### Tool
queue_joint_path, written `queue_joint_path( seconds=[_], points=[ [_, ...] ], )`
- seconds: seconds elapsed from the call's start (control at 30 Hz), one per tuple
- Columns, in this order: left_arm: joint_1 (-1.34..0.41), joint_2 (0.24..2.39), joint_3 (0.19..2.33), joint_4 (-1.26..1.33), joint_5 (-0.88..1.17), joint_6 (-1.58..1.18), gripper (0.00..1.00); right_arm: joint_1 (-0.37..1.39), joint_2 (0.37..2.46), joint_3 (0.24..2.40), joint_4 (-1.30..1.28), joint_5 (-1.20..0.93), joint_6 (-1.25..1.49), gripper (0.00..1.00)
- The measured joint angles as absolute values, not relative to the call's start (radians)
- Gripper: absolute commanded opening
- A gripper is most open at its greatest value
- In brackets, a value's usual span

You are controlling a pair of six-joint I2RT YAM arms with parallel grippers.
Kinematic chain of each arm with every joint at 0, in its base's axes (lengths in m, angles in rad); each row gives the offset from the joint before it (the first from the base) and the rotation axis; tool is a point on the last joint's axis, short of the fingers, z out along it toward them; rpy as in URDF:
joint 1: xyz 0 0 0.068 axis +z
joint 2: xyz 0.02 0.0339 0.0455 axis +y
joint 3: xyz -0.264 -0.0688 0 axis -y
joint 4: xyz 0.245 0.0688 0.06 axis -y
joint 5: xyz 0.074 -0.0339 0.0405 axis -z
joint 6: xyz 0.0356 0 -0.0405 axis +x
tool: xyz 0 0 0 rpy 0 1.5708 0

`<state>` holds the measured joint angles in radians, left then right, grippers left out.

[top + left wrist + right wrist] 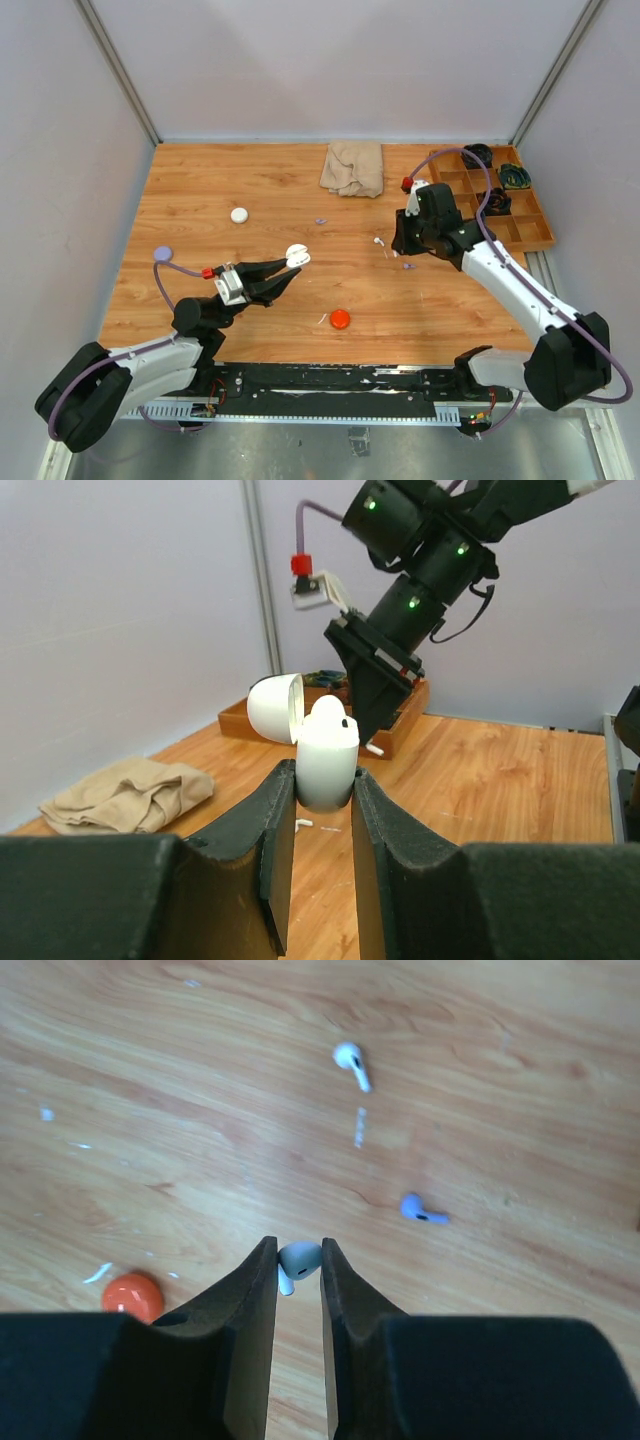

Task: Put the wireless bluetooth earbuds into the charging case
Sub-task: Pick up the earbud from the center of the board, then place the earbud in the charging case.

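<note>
My left gripper is shut on the white charging case, held up off the table with its lid swung open to the back. To the right of the table's middle, my right gripper is shut on a white earbud well above the wood. On the table beyond it lie another white earbud and a purple earbud. A second purple earbud lies nearer the middle.
A red puck lies near the front, a white puck and a purple puck to the left. A beige cloth lies at the back. A wooden divided tray stands back right.
</note>
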<state>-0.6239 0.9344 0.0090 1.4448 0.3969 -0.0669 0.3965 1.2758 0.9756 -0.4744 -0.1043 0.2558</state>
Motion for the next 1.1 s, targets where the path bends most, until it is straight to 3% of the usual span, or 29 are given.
queue_joint_path(
  seconds=[0.43,1.1],
  points=[
    [-0.624,0.982,0.009,1.485,0.392,-0.051,0.00,0.524,1.090,0.962,-0.169,-0.204,0.227,0.15],
    [-0.624,1.105,0.052,1.528,0.397,-0.093,0.00,0.769,0.967,0.824,0.247,-0.295,0.171,0.15]
  ],
)
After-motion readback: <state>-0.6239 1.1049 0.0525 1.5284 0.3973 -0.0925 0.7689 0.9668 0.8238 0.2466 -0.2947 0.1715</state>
